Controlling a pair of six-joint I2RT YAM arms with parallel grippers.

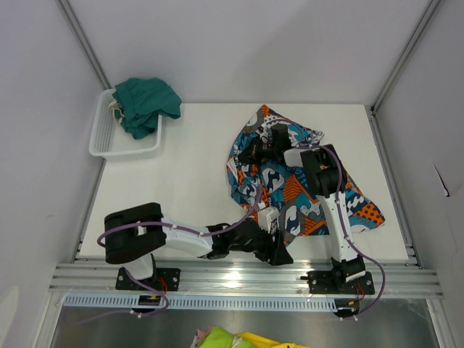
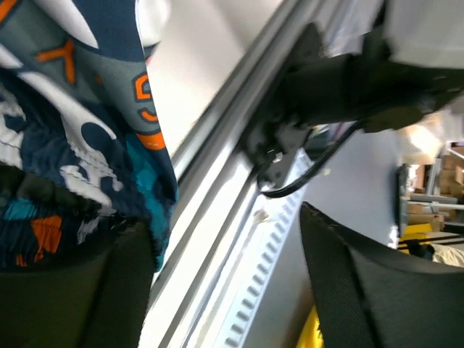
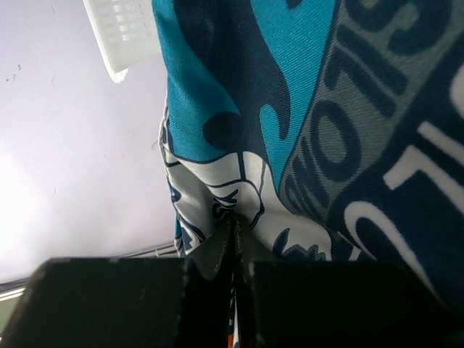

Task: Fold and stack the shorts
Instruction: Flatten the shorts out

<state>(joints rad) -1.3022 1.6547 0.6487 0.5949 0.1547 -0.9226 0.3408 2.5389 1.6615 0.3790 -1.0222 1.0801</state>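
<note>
You have two pairs of shorts and two grippers. Only the top view shows the teal-green shorts (image 1: pixel 148 101) heaped in the white basket (image 1: pixel 109 141) at far left, and the patterned shorts (image 1: pixel 341 196) spread centre-right on the table (image 1: pixel 188 181). Your right wrist view shows the right gripper (image 3: pixel 233 239) pinched closed on that print. Your left wrist view shows the left gripper (image 2: pixel 221 217) spread wide, with cloth against one finger (image 2: pixel 109 290).

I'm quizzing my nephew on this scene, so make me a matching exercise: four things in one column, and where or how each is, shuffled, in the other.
1 patchwork shorts
2 teal-green shorts
3 left gripper
4 right gripper

A shut on cloth
B in the white mesh basket
C lying on the table
D open

Pairs: 1-C, 2-B, 3-D, 4-A
</note>
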